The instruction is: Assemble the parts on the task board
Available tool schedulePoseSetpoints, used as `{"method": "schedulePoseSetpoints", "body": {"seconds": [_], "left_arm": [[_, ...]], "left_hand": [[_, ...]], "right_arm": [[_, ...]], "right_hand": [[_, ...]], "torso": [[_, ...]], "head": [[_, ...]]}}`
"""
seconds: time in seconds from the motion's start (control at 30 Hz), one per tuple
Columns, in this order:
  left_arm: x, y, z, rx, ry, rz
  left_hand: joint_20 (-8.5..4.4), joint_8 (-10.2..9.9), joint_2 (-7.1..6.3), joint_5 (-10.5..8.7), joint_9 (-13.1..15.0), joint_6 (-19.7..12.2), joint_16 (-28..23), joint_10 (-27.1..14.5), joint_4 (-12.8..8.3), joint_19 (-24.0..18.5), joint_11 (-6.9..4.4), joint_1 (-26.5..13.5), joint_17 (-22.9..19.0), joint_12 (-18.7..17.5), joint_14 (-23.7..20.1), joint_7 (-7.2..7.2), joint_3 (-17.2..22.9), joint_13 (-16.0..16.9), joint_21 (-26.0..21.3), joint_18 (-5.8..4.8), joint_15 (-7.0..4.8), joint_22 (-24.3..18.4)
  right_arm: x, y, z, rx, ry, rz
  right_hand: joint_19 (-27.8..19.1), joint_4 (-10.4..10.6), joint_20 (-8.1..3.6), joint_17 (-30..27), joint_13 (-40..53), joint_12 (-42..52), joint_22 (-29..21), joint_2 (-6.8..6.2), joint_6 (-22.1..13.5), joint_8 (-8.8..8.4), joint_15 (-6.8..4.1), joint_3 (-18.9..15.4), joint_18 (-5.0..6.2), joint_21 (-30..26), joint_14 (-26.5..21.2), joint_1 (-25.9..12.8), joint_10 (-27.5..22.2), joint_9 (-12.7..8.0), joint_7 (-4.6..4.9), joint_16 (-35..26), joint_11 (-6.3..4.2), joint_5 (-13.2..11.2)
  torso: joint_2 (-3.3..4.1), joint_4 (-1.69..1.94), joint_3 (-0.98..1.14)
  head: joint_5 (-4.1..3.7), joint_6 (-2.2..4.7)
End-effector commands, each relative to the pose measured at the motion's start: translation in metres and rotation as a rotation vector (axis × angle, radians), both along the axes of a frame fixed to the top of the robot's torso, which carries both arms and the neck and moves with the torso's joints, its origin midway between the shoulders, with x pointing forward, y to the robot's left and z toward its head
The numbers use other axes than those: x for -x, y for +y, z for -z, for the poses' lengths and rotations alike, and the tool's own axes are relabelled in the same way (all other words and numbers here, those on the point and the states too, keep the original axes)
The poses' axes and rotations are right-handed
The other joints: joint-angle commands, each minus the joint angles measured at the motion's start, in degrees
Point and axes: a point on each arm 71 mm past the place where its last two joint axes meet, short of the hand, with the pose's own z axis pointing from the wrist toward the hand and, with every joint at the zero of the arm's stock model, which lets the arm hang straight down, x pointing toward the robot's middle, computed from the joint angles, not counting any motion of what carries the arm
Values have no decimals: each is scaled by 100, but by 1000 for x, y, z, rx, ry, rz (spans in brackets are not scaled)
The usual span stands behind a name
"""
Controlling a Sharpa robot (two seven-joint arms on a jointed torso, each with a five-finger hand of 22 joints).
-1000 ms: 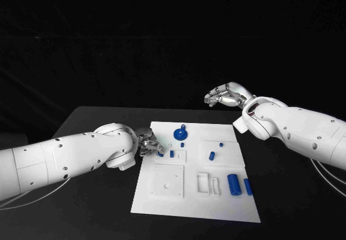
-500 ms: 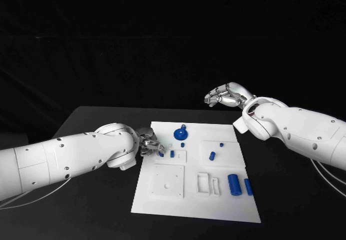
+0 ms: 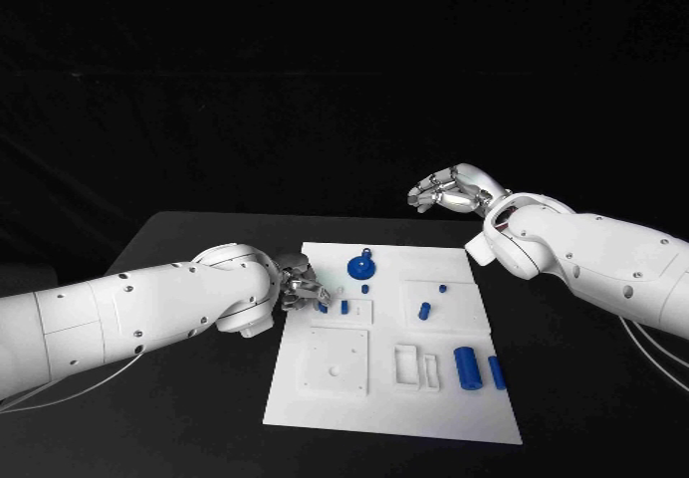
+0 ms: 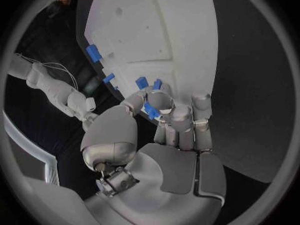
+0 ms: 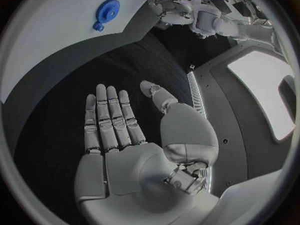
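Observation:
The white task board point(image 3: 331, 398) lies mid-table. My left hand point(image 3: 299, 289) is at its left edge, and its fingertips pinch a small blue part point(image 4: 150, 111) just above the board point(image 4: 156, 30). Two more small blue parts point(image 4: 141, 82) stand right beyond those fingertips. A blue gear-shaped part point(image 3: 360, 266) sits near the far edge, also visible as the gear point(image 5: 107, 10) on the board point(image 5: 50, 40). A blue block point(image 3: 424, 311) lies mid-board. A blue cylinder point(image 3: 464, 364) and a thinner blue rod point(image 3: 494, 371) lie at the right. My right hand point(image 3: 452, 189) hangs high beyond the far right corner, fingers point(image 5: 109, 117) spread, holding nothing.
White raised blocks and recesses point(image 3: 413, 366) cover the board's near half, with a square plate point(image 3: 334, 361) at the left. Bare black table point(image 3: 574, 398) surrounds the board. My left forearm point(image 3: 143, 314) lies across the table's left side.
My left hand has edged slightly towards the board's middle with the small blue part. The right hand has stayed where it was.

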Motion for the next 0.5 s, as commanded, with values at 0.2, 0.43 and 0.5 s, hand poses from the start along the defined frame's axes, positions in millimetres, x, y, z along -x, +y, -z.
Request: {"method": "schedulePoseSetpoints", "body": {"seconds": [0.2,0.43,0.5], "left_arm": [[7,-9,9,-17,49,56],[6,-8,8,-14,39,51],[6,-8,8,-14,36,48]], "left_hand": [[-637,28,72,-86,12,1012,33,-109,-21,34,-135,-16,6,59,158,-538,3,23,26,99,-297,90],[-636,49,-96,-768,19,985,35,-146,177,21,-136,-85,-9,96,145,-538,-22,34,26,115,-302,77],[-637,49,-165,-923,16,974,29,-149,250,20,-136,-112,-16,96,140,-538,-28,31,25,119,-304,74]], "right_arm": [[0,2,1,-1,4,-16],[0,2,2,-1,6,-16],[0,2,2,-1,6,-16]], "right_hand": [[-38,-5,17,-9,-5,-37,10,-11,-47,22,11,-3,36,-22,17,-34,43,-7,7,-31,15,40],[-38,-6,18,-9,-5,-39,10,-12,-47,23,12,-3,37,-22,17,-35,44,-9,7,-31,15,47],[-38,-6,18,-9,-5,-39,11,-12,-47,23,12,-3,37,-22,17,-35,44,-9,7,-31,15,48]], "torso": [[3,4,-2],[1,3,-5],[2,3,-6]], "head": [[-10,-1],[-13,4],[-15,4]]}}
